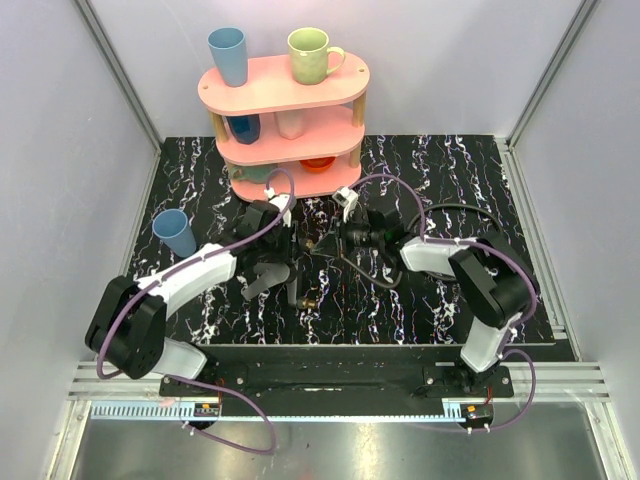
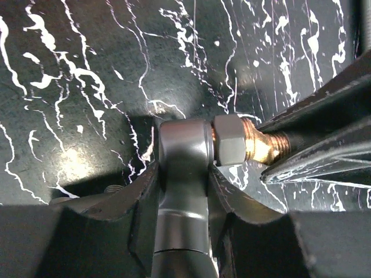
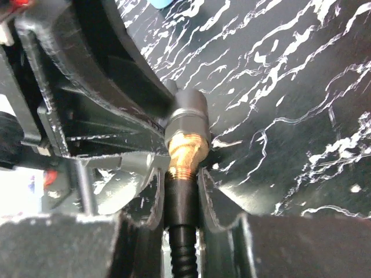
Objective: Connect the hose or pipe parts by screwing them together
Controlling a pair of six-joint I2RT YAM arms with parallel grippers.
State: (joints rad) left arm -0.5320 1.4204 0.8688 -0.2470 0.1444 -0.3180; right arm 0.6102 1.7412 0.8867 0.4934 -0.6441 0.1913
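The left fingers (image 2: 139, 202) are closed on the grey nozzle (image 2: 182, 156), one finger on each side of its body. Its rounded head stands just clear of their tips. A grey nut and a brass fitting (image 2: 258, 145) stick out sideways from that head, toward the other arm.

The right fingers (image 3: 223, 200) clamp the black hose (image 3: 181, 231) just behind its end, pressing on both sides. The hose end lines up with the brass fitting and meets it. Bare threads show at the joint. How far the two are screwed together cannot be told.

Both parts are held up off the worktop (image 1: 440, 160), near its middle. The two sets of fingers almost touch tip to tip, with only the nut and the brass fitting between them. Behind the right arm the hose trails back in a loose loop over the worktop.

A pink shelf (image 1: 285, 95) with cups stands at the back edge, just beyond the fingers, so room is tight there. A blue cup (image 1: 175, 232) stands on the worktop close beside the left arm. Grey walls close off the left and right edges. The broadest bare stretches lie at the back right and along the near edge in front of the joint.
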